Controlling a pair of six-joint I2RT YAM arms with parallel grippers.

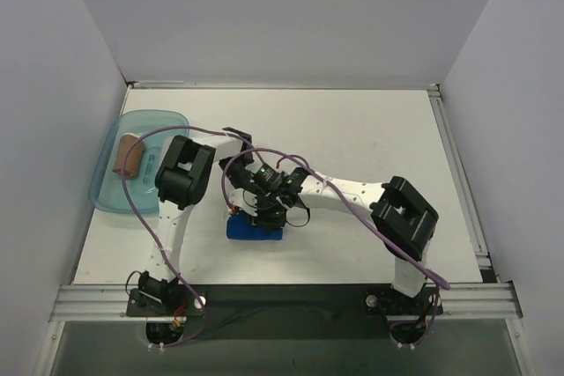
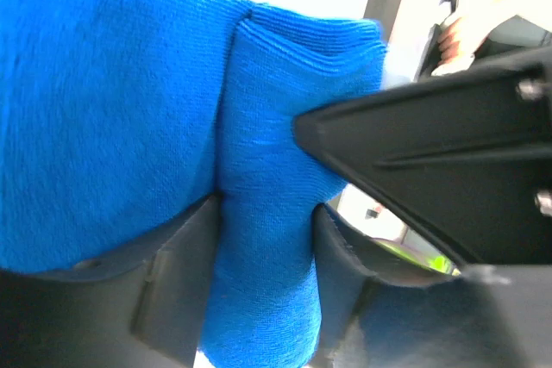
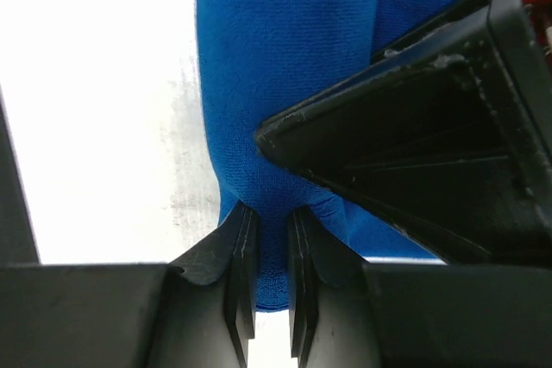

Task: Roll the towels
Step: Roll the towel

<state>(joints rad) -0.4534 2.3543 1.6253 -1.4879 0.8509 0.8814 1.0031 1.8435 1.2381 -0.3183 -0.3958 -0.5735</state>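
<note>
A bright blue towel [image 1: 254,227] lies bunched into a short roll on the white table, near its front edge. Both grippers come down on it from above, close together. My left gripper [image 2: 266,213] has a thick fold of the blue towel [image 2: 103,109] filling the gap between its fingers and touching both. My right gripper [image 3: 269,213] is pinched narrowly on a low edge of the blue towel [image 3: 276,84]. In each wrist view the other gripper's black finger presses into the cloth. A tan towel [image 1: 131,157], rolled, lies in a tray at the left.
The translucent teal tray [image 1: 110,195] sits at the table's left edge. White walls enclose the left, back and right sides. A metal rail [image 1: 291,297] runs along the near edge by the arm bases. Purple cables loop along both arms.
</note>
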